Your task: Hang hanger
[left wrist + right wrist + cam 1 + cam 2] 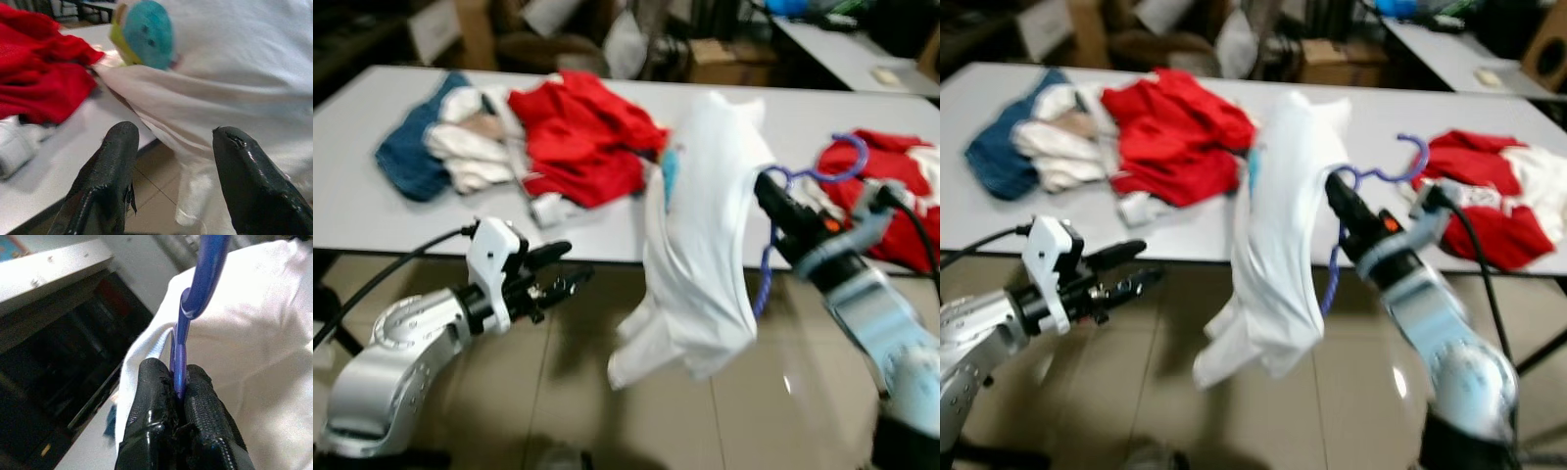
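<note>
Your right gripper (178,391) is clamped tight on the purple hanger (195,298), with the white T-shirt (705,235) draped over it and hanging past the table (372,220) edge. Your left gripper (563,269) sits just beside the shirt's hem, fingers (105,181) spread and holding nothing. Beyond it, a red garment (582,137) and a blue-and-white clothes pile (440,137) lie on the tabletop.

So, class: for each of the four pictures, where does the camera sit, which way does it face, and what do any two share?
Left eye, head: down at table; both arms.
Right eye: same scene.
Left wrist: along open fingers toward white shirt.
Right wrist: along fingers shut on blue hanger.
Shared: the white shirt.
</note>
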Controlling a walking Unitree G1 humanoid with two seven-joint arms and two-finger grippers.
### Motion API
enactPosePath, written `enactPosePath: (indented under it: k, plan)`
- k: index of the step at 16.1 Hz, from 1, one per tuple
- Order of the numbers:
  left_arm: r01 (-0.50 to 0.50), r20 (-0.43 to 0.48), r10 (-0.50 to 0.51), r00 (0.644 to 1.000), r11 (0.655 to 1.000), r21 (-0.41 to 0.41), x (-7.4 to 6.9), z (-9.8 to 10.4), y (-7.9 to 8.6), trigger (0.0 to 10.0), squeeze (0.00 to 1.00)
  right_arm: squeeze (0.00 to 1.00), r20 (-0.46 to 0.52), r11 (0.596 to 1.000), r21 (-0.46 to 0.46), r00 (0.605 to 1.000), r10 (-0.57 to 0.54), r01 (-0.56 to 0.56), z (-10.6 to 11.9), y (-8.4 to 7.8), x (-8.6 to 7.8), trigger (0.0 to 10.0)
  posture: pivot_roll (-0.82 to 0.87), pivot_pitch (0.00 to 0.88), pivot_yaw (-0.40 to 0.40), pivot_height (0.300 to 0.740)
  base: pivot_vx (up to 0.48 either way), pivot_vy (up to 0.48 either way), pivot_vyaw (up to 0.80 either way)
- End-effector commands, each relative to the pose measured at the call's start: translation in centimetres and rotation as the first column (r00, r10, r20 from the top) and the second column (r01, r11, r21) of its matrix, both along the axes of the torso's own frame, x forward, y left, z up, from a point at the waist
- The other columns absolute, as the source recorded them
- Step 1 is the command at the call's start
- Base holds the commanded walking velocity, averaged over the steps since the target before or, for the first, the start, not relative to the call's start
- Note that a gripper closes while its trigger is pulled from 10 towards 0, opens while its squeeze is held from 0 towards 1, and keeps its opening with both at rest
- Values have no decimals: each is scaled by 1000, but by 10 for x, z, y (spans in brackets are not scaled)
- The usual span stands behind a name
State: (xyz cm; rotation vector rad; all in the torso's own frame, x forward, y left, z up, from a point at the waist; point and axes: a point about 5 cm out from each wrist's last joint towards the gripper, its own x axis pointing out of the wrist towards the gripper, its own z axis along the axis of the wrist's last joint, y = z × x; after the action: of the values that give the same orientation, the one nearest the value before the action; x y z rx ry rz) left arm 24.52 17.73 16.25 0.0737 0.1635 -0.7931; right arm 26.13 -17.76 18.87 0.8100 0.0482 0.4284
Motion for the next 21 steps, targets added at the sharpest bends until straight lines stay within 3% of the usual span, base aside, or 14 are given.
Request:
enactPosePath:
  k: [1, 2, 4, 7, 11, 14, 17, 19, 21]
  plan:
    - [-24, 15, 24, 1000, 1000, 4, 3, 3, 1, 10000, 0, 0, 50, 998, -17, 997, 61, -60, 8, 4, -5, 10000, -112, 0, -7, 740, 0, 0, 800]
    - [-129, 50, 130, 990, 992, -18, 15, 8, 5, 10000, 0, 0, 83, 984, -39, 981, 174, -171, 5, 10, -19, 10000, -122, 0, -10, 740, 0, 0, 800]
    - [-165, 61, 167, 984, 986, -27, 20, 10, 4, 10000, 0, 0, 89, 973, -35, 969, 231, -229, 2, 9, -31, 10000, -123, 0, -16, 740, 0, 0, 800]
    - [-173, 52, 175, 983, 984, -39, 17, 9, 1, 10000, 0, 0, 79, 960, -43, 957, 280, -277, -1, 10, -38, 10000, -117, 0, -24, 740, 0, 0, 800]
    - [-263, 4, 263, 965, 965, 6, 14, -4, 3, 10000, 0, 0, 54, 931, -76, 930, 362, -358, -8, 18, -44, 10000, -108, 0, -27, 740, 0, 0, 800]
    - [-274, 10, 274, 962, 961, 23, 13, -6, 2, 10000, 0, 0, -25, 948, -187, 966, 256, -256, -20, 13, -37, 10000, -117, 0, -23, 740, 0, 0, 800]
    - [-310, 17, 310, 951, 950, 43, 17, -6, 3, 10000, 0, 0, -96, 938, -269, 975, 201, -220, -33, 7, -29, 10000, -113, 0, -32, 740, 0, 0, 800]
    - [-325, 17, 324, 946, 942, 81, 13, -12, 2, 10000, 0, 0, -105, 915, -352, 980, 168, -195, -41, 7, -22, 10000, -108, 0, -36, 740, 0, 0, 800]
    - [-341, 13, 341, 940, 935, 100, 8, -16, 2, 10000, 0, 0, -140, 880, -410, 970, 199, -239, -49, 13, -25, 10000, -86, 0, -48, 740, 0, 0, 800]
